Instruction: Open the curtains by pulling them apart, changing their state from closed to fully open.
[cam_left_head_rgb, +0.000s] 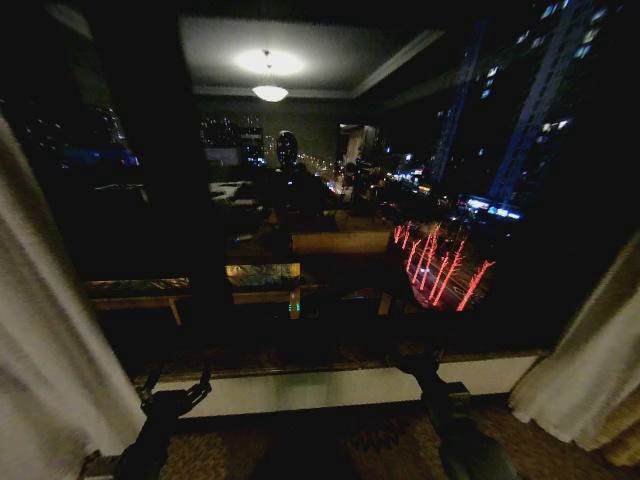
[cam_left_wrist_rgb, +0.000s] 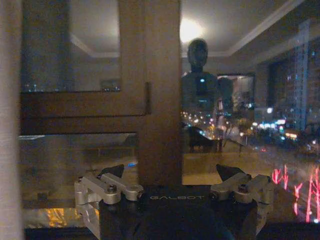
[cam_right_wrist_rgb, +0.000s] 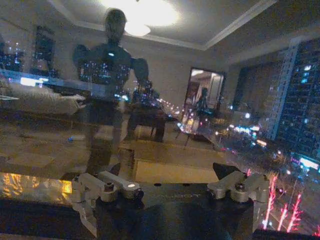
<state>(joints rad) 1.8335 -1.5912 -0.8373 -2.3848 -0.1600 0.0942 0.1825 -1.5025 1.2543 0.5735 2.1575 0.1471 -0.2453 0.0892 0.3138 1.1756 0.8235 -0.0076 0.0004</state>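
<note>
Both black arms reach up from the lower edge of the head view toward a dark night window. On the robot's left, the left tool (cam_left_head_rgb: 185, 388) hangs low before the pale sill (cam_left_head_rgb: 330, 388); on the right, the right tool (cam_left_head_rgb: 418, 362) hangs at about the same height, a little nearer the glass. Each wrist view shows its own tool from behind: the left tool (cam_left_wrist_rgb: 172, 175) has its silver linkages and black fingertips (cam_left_wrist_rgb: 116, 171) spread wide with nothing between them, and the right tool (cam_right_wrist_rgb: 170, 172) is likewise spread wide and holds nothing.

Sheer off-white pleated curtains hang at the two sides of the window, well apart from each other. The left panel (cam_left_head_rgb: 45, 340) falls along the left edge of the head view, just beside the left arm but not touching it; its pale edge (cam_left_wrist_rgb: 9, 120) also shows in the left wrist view. The right panel (cam_left_head_rgb: 590, 360) hangs at the far right, well apart from the right tool.

Between the panels the large glass pane (cam_left_head_rgb: 330, 200) lies bare, crossed by a dark brown wooden window frame (cam_left_wrist_rgb: 159, 95). It reflects a glowing round ceiling lamp (cam_left_head_rgb: 269, 92) and the robot's own figure (cam_left_wrist_rgb: 197, 75), and shows lit towers and red-lit trees (cam_left_head_rgb: 440, 265) outside.
</note>
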